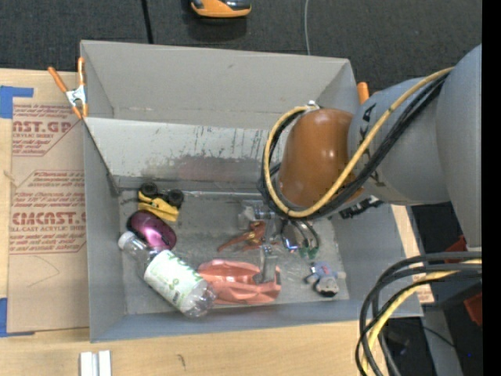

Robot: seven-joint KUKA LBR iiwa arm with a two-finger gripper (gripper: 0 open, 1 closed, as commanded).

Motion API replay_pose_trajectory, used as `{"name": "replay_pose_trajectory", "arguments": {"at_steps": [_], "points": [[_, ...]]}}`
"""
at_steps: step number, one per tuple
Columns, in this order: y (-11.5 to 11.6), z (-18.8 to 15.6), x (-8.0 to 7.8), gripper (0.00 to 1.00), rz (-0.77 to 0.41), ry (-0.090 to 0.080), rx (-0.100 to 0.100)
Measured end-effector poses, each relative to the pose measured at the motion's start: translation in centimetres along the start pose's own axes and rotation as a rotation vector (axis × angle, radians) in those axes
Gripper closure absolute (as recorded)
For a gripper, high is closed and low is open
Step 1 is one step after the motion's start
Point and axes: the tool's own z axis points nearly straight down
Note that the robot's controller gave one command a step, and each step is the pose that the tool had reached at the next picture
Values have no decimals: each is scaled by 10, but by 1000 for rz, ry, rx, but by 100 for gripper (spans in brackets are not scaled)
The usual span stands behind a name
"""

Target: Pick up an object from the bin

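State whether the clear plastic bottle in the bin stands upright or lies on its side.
On its side: the bottle lies lengthwise on the floor of the bin, its labelled flank facing up.

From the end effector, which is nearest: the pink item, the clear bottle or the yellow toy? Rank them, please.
1. Pink item: front of the bin, right beside the end effector.
2. Clear bottle: front left.
3. Yellow toy: far left, towards the back wall.
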Motion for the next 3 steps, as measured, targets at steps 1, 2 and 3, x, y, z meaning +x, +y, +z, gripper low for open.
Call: {"name": "replay_pose_trajectory", "arguments": {"at_steps": [1,2,3], "points": [[1,42,-16,0,-64,15,-5],[7,40,-15,100,-69,19,-14],[7,40,-15,100,-69,19,-14]]}}
